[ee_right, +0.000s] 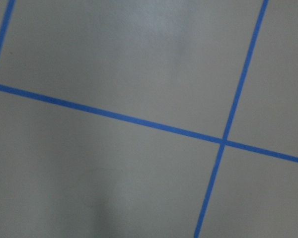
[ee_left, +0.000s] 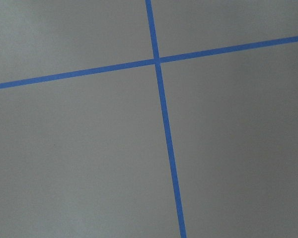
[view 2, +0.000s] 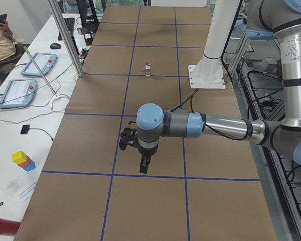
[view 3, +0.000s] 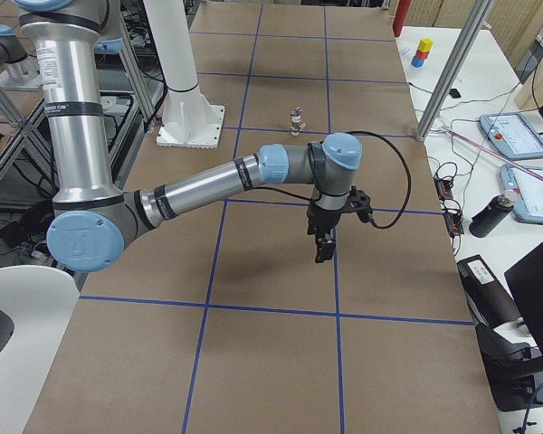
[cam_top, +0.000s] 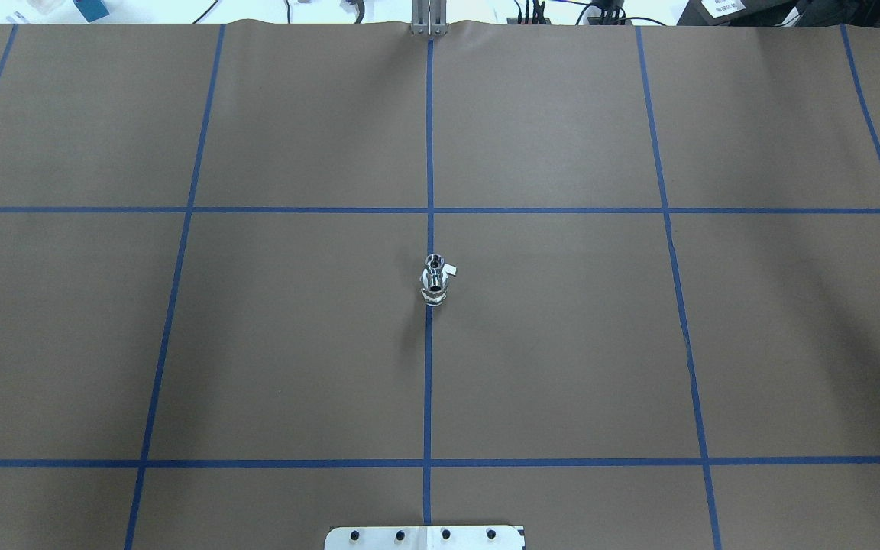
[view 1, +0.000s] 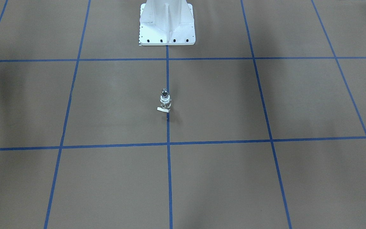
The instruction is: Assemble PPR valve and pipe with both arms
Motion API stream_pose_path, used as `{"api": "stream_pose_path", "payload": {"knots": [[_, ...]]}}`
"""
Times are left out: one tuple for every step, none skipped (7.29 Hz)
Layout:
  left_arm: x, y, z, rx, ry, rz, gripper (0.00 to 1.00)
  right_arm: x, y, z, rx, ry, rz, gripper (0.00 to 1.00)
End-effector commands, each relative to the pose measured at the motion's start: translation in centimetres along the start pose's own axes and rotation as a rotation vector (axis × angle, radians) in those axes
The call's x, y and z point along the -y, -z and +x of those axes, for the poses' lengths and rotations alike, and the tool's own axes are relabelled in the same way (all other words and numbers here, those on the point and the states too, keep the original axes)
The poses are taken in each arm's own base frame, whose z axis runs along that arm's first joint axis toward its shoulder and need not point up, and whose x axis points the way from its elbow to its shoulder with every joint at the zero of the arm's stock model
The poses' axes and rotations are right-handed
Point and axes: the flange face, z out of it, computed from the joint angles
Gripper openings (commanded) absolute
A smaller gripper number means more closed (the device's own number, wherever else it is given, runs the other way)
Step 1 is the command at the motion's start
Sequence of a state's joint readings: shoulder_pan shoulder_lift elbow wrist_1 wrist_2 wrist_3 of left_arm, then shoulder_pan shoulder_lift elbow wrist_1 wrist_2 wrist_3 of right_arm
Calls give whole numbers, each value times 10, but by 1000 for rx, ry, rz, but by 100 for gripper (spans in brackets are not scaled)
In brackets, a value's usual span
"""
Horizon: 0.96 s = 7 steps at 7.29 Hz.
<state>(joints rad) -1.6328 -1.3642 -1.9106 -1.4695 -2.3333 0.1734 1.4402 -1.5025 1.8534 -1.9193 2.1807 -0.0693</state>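
Stubby PPR valve [view 1: 165, 102], with white plastic ring, silvery metal body and flat whitish lever tab, stands upright on the brown paper-covered table [cam_top: 257, 344], on the central blue tape line in front of the white bolted base [view 1: 167, 28]. A short shiny silver pipe [view 1: 164, 93] rises from its top, hollow end up. The black two-finger left gripper [view 2: 143, 168] and right gripper [view 3: 323, 255] hang above the table, well apart from the valve, toward opposite table ends. Finger spacing cannot be judged for either.
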Motion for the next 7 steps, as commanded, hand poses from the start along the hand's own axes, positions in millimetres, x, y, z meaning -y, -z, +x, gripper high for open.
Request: {"api": "stream_pose_path", "payload": {"knots": [[-2, -5, -5, 0, 10, -11, 100, -44, -8, 52, 6, -106, -14, 100], [-3, -6, -6, 4, 12, -15, 100, -46, -5, 55, 6, -113, -8, 100], [-6, -7, -5, -4, 9, -14, 100, -47, -5, 56, 5, -112, 0, 100], [-16, -13, -8, -5, 19, -27, 100, -53, -14, 62, 3, -91, 31, 100], [-17, -12, -7, -5, 18, -26, 100, -57, -21, 65, 2, -77, 57, 100], [-17, -12, -8, -5, 19, -27, 100, -63, -26, 67, 5, -83, 49, 100], [-17, -12, -7, -4, 17, -25, 100, -65, -28, 67, 24, -82, 48, 100]]}}
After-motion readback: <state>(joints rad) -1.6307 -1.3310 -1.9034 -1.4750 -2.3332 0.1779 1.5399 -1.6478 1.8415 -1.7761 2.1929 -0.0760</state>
